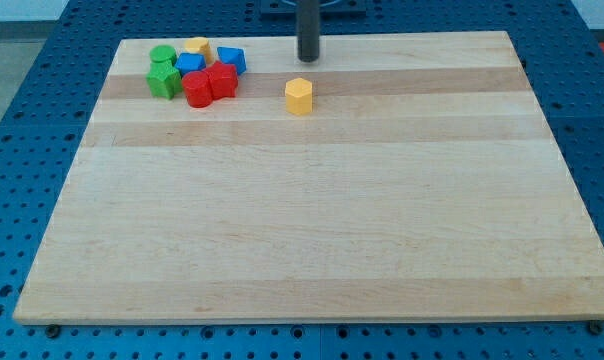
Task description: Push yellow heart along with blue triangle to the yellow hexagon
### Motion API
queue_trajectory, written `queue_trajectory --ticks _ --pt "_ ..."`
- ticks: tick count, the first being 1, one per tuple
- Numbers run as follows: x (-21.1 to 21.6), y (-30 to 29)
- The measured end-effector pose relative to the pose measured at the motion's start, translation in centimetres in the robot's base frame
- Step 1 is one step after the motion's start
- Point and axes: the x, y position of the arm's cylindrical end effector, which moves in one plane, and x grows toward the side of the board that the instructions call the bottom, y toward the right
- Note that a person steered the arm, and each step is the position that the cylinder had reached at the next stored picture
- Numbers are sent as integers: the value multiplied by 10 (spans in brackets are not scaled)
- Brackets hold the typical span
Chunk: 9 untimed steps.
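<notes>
The yellow hexagon [299,96] stands alone on the wooden board [312,220] near the view's top, a little left of centre. A cluster sits at the view's top left: the yellow heart [198,47] at its top, a blue triangle [232,59] to the heart's right, and a blue block [190,64] just below the heart. My tip [309,58] is above the yellow hexagon, apart from it, and to the right of the blue triangle with a clear gap.
In the same cluster are two red blocks [210,84] and two green blocks [163,71], touching one another. The board lies on a blue perforated table [22,120].
</notes>
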Motion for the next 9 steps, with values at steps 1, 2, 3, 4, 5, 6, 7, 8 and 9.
queue_trajectory --ticks 1,2,3,4,5,6,7,8,9 --pt "-20 -49" --pt "-34 -86" --pt "-33 -135" --pt "-33 -182" --pt "-28 -205" --pt "-21 -205" --pt "-21 -193" --pt "-17 -166" --pt "-2 -134"
